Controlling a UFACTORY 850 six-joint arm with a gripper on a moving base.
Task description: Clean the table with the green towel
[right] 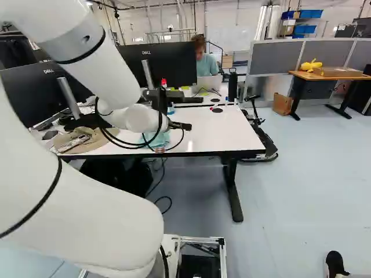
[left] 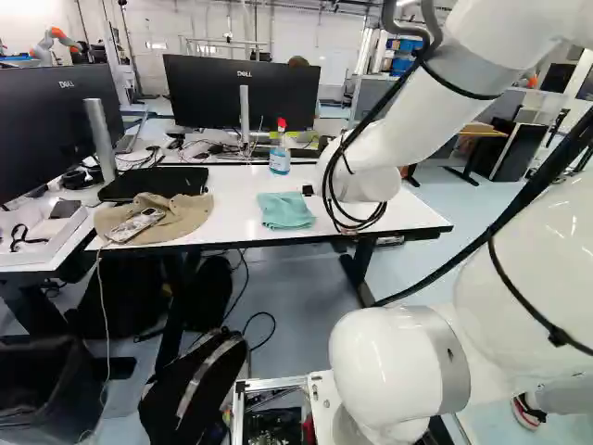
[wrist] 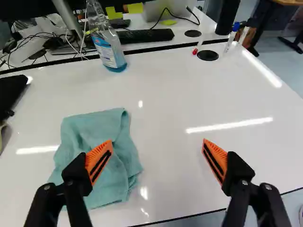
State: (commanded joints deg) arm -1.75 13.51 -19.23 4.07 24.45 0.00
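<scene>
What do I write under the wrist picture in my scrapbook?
Open orange-padded fingers above a white table, a crumpled green towel under one, a bottle of blue liquid beyond.

The site is a robotics lab fitted with office furniture. Indicators: monitors [left: 199, 97] and a keyboard [wrist: 147, 36] on white tables [right: 223, 132], grey partition panels [right: 275, 58] and blue bins [right: 311, 13]. At the far left of the left base view, the small white-and-orange unit is probably another robot [left: 46, 44].
</scene>
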